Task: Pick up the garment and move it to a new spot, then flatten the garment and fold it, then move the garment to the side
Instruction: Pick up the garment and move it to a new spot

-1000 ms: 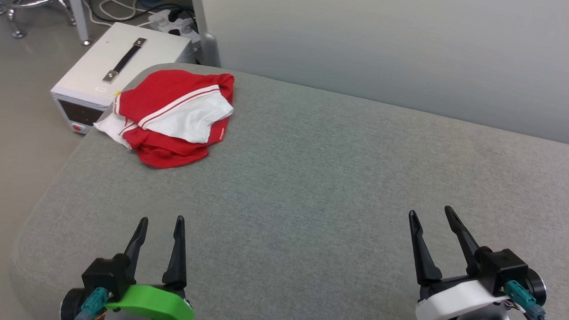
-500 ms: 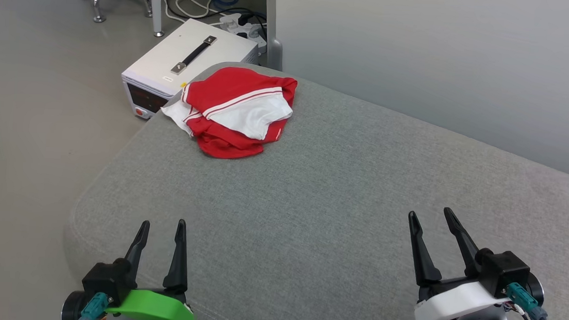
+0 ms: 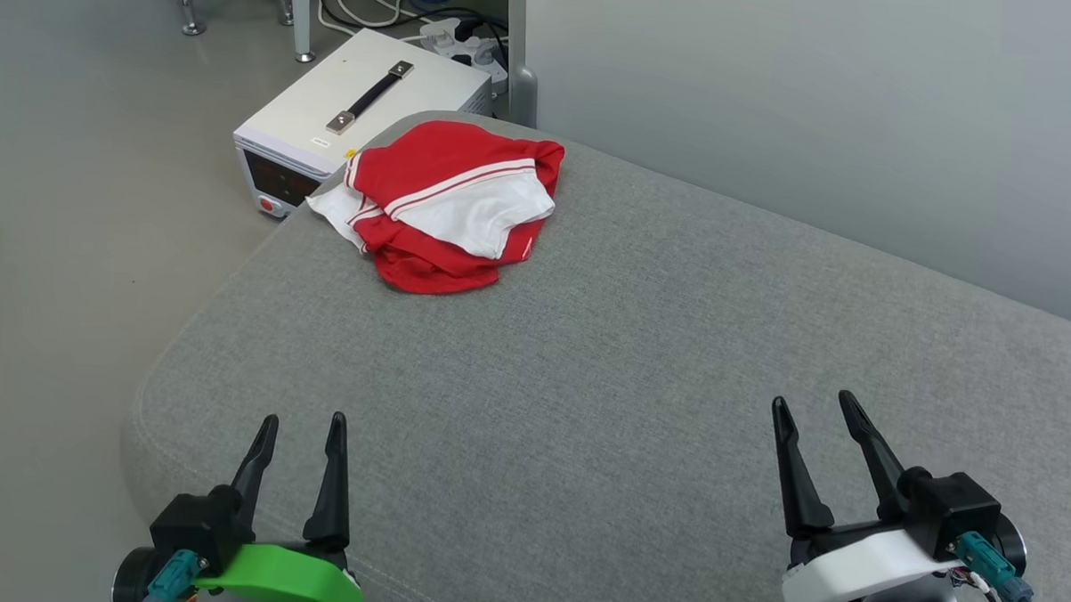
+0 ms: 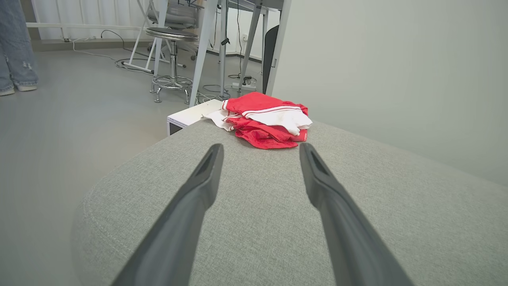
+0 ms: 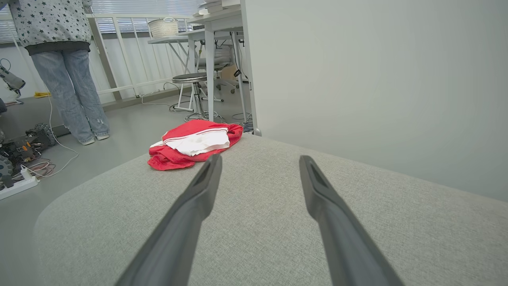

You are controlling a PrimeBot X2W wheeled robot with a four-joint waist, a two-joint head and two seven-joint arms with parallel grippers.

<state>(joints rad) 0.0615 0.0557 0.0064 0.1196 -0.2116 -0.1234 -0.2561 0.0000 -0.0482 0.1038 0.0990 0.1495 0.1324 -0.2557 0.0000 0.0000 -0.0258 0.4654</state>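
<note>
Crumpled red-and-white garment [image 3: 450, 204] on woven grey cushion [image 3: 639, 394] (rounded corner), left tool [image 3: 303, 419], right tool [image 3: 810, 400], both splayed empty.

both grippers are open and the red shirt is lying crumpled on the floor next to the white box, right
Not quite. The garment lies crumpled on the grey cushion, at its far left corner, not on the floor, as the head view shows. The rest holds: the white box is next to it, and the left gripper and right gripper are both open.
</note>
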